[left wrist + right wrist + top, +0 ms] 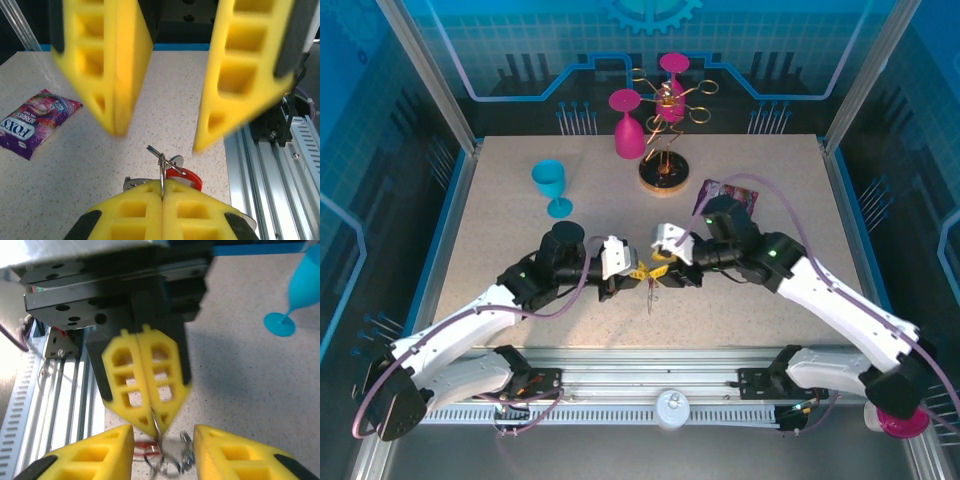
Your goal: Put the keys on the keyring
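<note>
My left gripper (632, 272) (161, 189) is shut on a thin silver ring (161, 167), held upright well above the table. The keys hang from that ring: a small red tag (186, 176) (145, 447) with small silver links and a silver metal piece (131, 183) beside it. My right gripper (665, 268) (162, 432) is open, facing the left one tip to tip. Its yellow fingers (120, 100) stand on either side of the blurred silver rings (186, 456) without touching them.
A blue cup (551, 185) (300, 285) stands at the back left. Two pink cups (627, 125) and a gold wire rack (665, 130) are at the back centre. A purple snack packet (730, 192) (30, 122) lies behind the right arm. The metal rail (670, 385) runs along the near edge.
</note>
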